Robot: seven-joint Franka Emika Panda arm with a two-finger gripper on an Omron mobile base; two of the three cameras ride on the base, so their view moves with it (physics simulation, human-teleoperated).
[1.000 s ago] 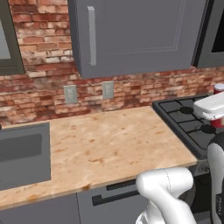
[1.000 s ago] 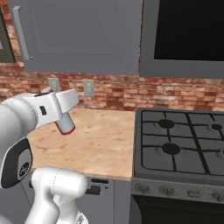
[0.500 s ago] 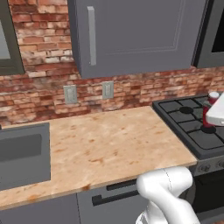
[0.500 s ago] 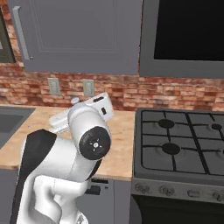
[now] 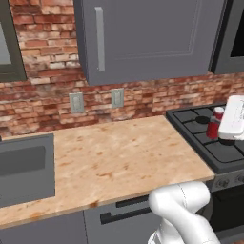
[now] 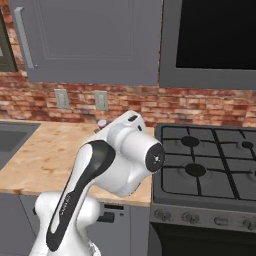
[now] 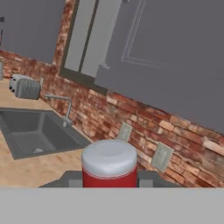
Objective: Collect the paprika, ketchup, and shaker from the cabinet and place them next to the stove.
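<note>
- The arm (image 6: 107, 172) is glossy white, built of fat rounded links like bent tubes.
- A black band curves along one link beside a joint.
- A round black end cap on the joint housing carries a small light dot at its centre.
- The wrist block (image 5: 233, 119) is boxy, white, with softened corners.

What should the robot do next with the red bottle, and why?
Probably lower the ketchup gently toward the counter beside the stove. The jaws are shut on it and it hangs in the air, but it belongs standing next to the stove.
</note>
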